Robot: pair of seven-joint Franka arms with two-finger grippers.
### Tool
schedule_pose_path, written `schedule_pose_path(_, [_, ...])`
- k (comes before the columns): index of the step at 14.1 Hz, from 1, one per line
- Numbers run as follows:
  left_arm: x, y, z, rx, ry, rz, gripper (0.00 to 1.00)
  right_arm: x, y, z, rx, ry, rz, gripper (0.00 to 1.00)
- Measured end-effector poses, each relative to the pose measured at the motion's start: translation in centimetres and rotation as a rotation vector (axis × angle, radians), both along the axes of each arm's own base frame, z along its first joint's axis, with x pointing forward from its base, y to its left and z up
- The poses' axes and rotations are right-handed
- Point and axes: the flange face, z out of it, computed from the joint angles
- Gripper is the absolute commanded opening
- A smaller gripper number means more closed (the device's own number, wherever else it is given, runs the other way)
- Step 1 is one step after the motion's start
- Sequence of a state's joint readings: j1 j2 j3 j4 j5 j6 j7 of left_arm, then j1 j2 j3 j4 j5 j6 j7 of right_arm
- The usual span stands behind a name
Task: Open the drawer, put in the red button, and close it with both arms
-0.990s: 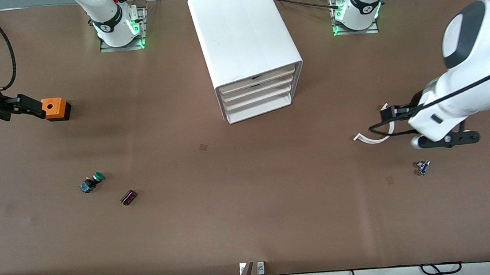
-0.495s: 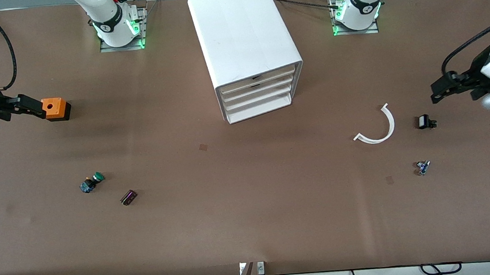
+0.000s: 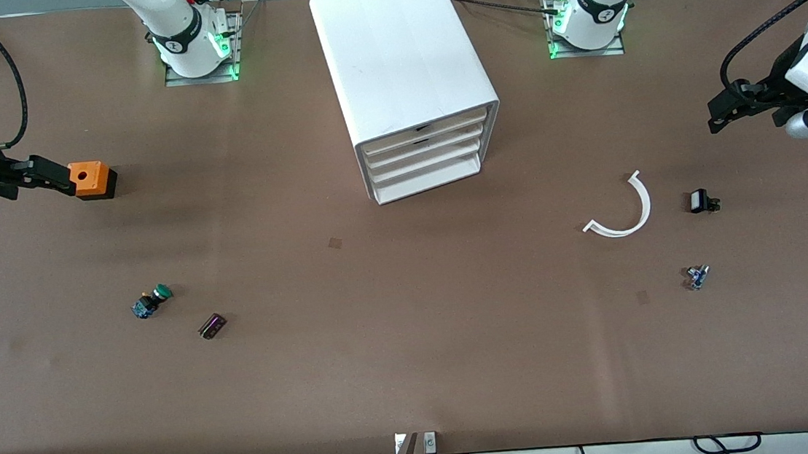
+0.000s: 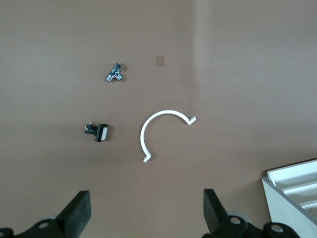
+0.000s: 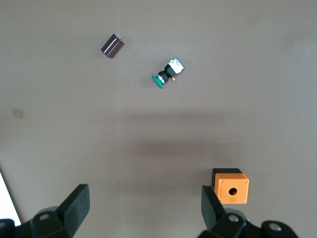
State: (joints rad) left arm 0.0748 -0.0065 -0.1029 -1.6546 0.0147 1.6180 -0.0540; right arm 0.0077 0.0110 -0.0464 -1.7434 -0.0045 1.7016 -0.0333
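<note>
**Desk:** Where do the arms stand?

**Reporter:** Both wait at the table's ends; the left gripper [image 4: 143, 218] hangs spread wide over bare table toward the left arm's end; the right gripper [image 5: 143, 213], equally wide and holding nothing, hovers just beside the orange cube [image 5: 231, 186].

**Desk:** The drawer [image 3: 423, 158], the red button?

**Reporter:** Shut, like every tray in the cabinet [image 3: 396, 52]; no red cap shows in any view.

**Desk:** The risk?

**Reporter:** Probably a mistaken grab of the green-capped button [image 3: 152, 301]; also, the plain front offers little purchase, so fingers may slip, or drag the whole cabinet.

White cabinet [image 3: 404, 66], orange cube [image 3: 90, 178], green-capped button [image 3: 152, 301], white curved strip [image 3: 626, 211], brown table [image 3: 417, 372]
</note>
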Motion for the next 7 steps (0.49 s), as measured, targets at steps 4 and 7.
schedule_pose_path(4, [0.1,-0.3,-0.2,-0.001,0.004,-0.005,1.00,-0.2,0.2,0.6,0.000,-0.011,0.004,1.00])
schedule_pose_path(7, [0.1,-0.6,-0.2,-0.001,0.003,-0.012,1.00,-0.6,0.2,1.2,0.000,-0.017,0.004,1.00])
